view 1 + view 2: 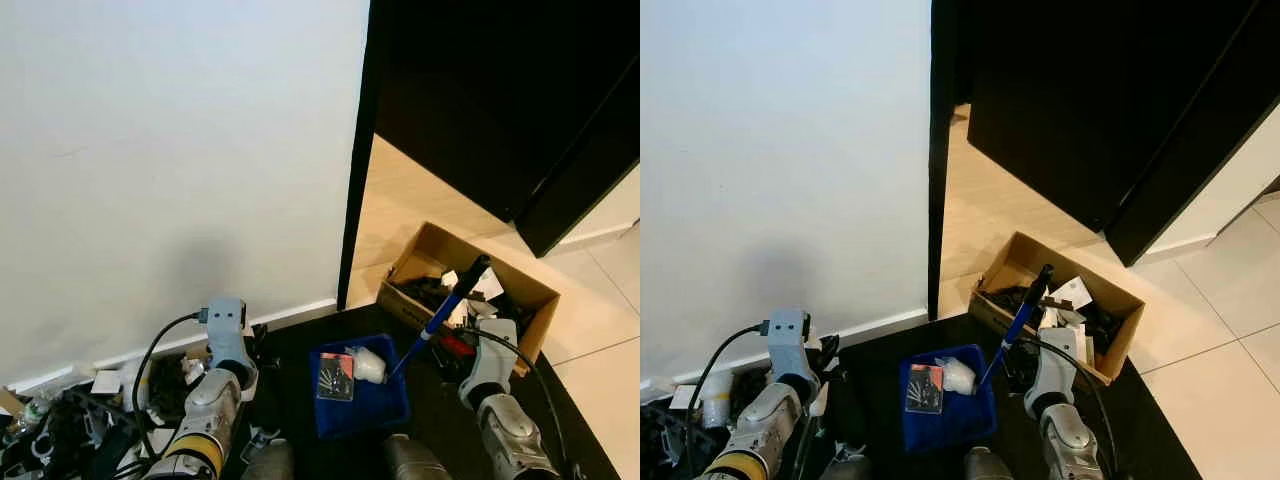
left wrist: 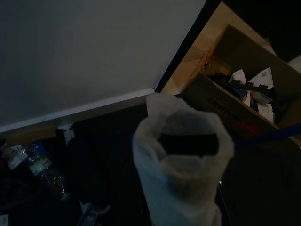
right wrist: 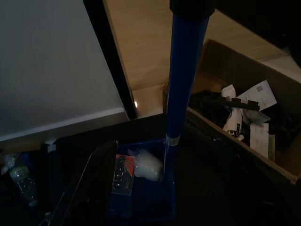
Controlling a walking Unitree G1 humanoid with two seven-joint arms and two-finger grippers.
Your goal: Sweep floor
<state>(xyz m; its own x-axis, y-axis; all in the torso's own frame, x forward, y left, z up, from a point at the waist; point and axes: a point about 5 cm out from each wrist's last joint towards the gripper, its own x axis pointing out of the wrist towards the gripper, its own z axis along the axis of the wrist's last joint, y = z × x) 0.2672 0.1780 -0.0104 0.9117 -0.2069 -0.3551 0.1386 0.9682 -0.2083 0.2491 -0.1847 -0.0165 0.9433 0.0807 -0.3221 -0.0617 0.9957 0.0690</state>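
Your right gripper [image 1: 487, 352] has its fingers clenched on the blue-handled dustpan [image 1: 358, 398], which sits on the dark floor [image 1: 880, 350] holding debris. Keep it level when lifting; left fingers' state I cannot tell.

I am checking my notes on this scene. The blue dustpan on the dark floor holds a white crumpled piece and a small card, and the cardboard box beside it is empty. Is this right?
Not quite. The cardboard box is not empty: it holds papers and dark items, as the right wrist view shows. The rest holds: the blue dustpan on the dark floor holds a white crumpled piece and a small card.
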